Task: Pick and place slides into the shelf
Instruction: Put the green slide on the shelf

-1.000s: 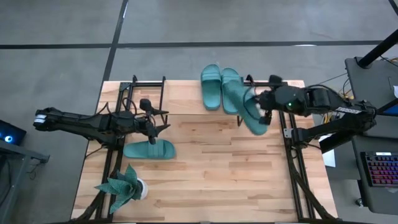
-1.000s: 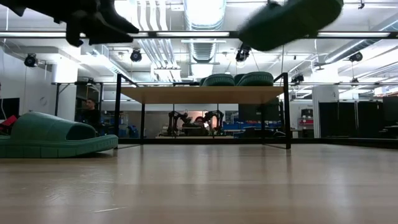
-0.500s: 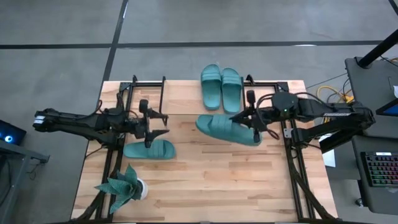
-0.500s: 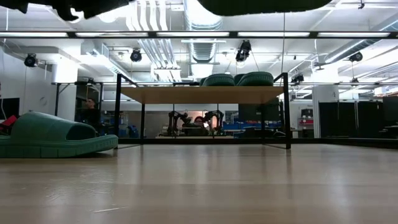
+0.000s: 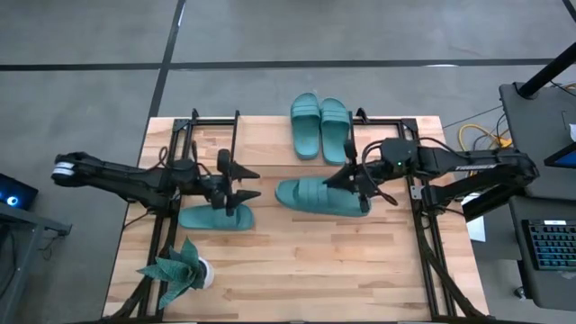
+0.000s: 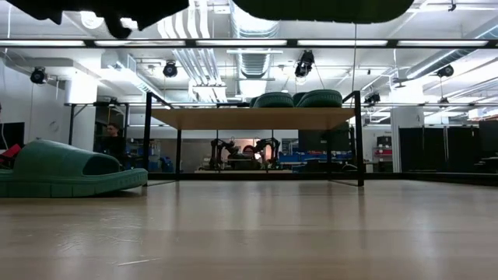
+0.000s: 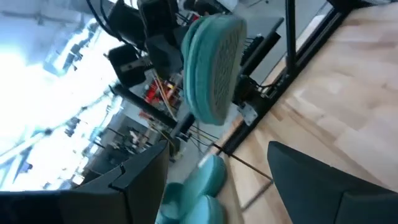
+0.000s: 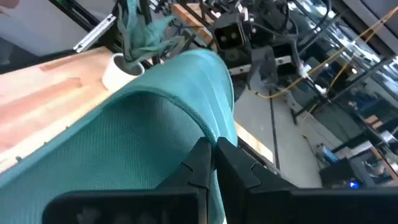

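My right gripper [image 5: 354, 180] is shut on one teal slide [image 5: 319, 194] and holds it above the middle of the table; the low view shows that slide [image 6: 323, 8] high over the tabletop. My left gripper [image 5: 252, 183] is open and hovers above another slide [image 5: 216, 216], which lies sole down on the table. Two more slides [image 5: 319, 126] sit side by side on the shelf [image 6: 253, 118] at the far edge. The left wrist view shows the held slide's sole [image 7: 214, 68] beyond the open left gripper [image 7: 217, 149]. My right gripper pinches the slide between its two fingers at the strap's edge, coming level from the table's right. In the right wrist view the fingertips [image 8: 202, 155] close on a teal edge [image 8: 208, 134]. The slide is lifted clear and lies lengthwise left to right.
A spiky green plant in a white pot [image 5: 180, 270] stands near the table's near left corner. Black metal frames [image 5: 423, 234] run along both sides of the table. Bare wood [image 5: 315, 261] lies between the held slide and the near edge.
My right gripper has carried its slide from beside the shelf toward the table's near left. The slide has turned from slanting to lying level, lengthwise left to right. My left gripper has shifted a little toward the right, staying open.
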Motion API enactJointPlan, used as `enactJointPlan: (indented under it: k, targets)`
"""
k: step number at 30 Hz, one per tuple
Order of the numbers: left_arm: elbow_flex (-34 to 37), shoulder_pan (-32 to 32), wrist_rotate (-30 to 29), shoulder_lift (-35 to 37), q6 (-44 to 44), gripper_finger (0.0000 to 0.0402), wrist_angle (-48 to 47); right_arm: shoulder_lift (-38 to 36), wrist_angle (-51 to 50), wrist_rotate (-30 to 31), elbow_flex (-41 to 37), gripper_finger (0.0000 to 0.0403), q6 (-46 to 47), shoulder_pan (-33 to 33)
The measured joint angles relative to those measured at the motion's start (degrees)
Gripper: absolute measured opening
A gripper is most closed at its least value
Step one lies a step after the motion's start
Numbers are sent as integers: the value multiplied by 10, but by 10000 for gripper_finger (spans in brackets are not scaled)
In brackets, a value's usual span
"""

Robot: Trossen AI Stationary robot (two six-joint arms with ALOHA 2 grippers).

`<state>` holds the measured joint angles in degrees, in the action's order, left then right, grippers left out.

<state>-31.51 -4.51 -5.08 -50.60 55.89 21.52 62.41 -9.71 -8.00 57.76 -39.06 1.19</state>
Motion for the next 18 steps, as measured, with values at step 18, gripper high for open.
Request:
enactJointPlan:
  k: [18]
  targets:
    - [-64, 0, 16, -143, 34, 257, 81, 30, 15, -25, 9, 8, -18, -1]
